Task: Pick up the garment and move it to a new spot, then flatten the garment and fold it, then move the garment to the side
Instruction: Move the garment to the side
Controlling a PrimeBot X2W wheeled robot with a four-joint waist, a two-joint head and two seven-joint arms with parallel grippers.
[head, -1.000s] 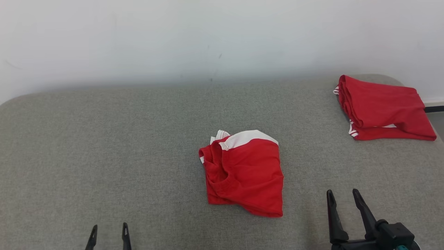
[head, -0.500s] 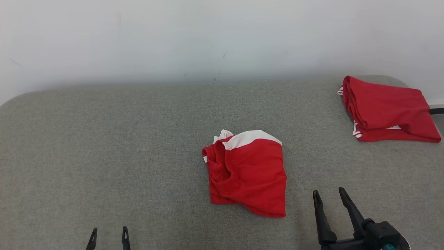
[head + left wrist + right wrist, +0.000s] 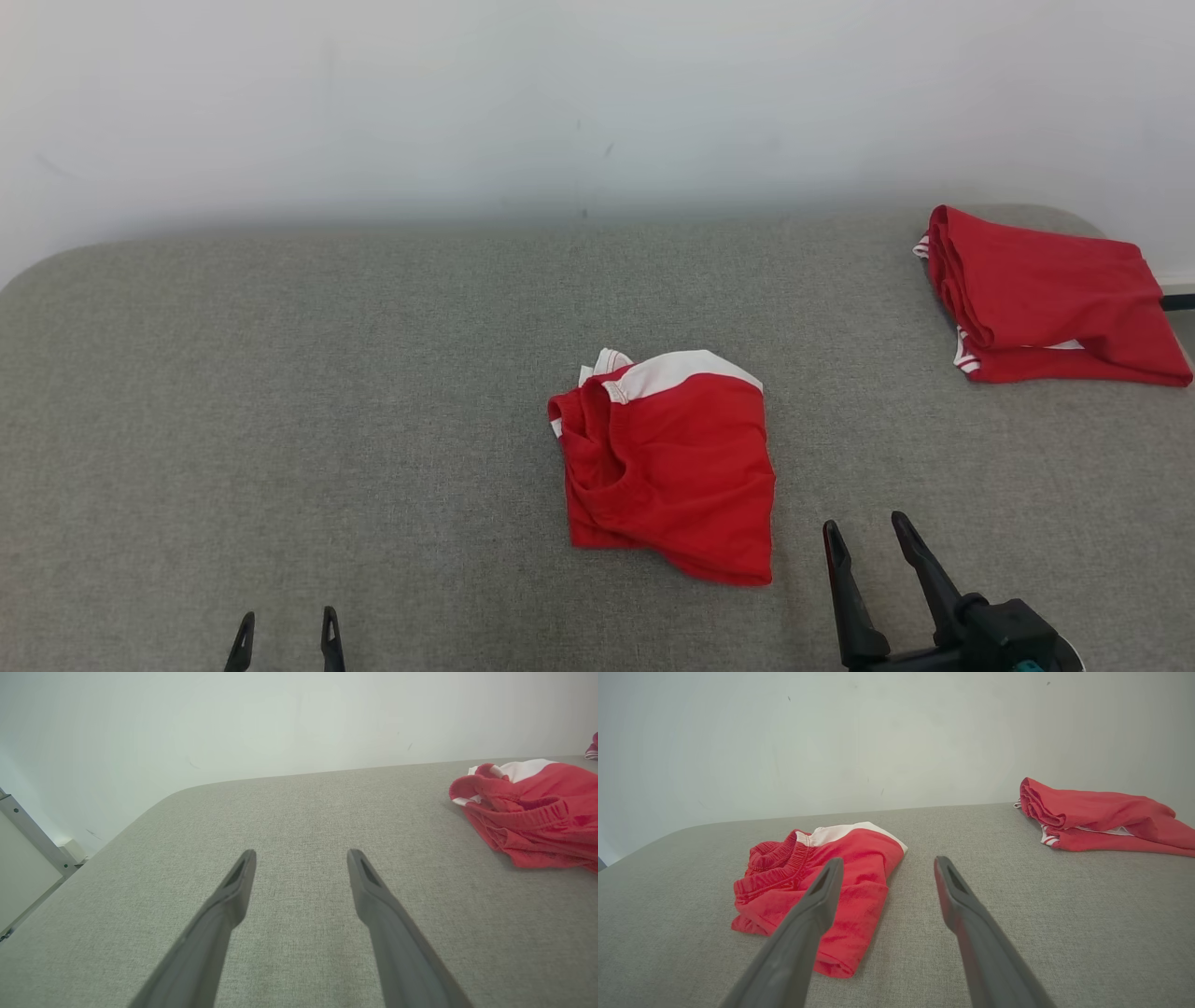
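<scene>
The left claw [image 3: 285, 640] sits at the near left, fingers spread and holding nothing, above the grey padded top [image 3: 280, 392]. In the middle lies the bunched red garment [image 3: 667, 476], its white band toward the wall. Just right of its near corner is the right claw [image 3: 866, 527], spread too, not touching it. A folded red pile [image 3: 1050, 308] rests in the far right corner.

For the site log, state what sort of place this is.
Probably a test room set up for folding clothes: a grey fabric-covered table against a white wall, a crumpled red garment at its middle, a folded red garment at its far right corner.
</scene>
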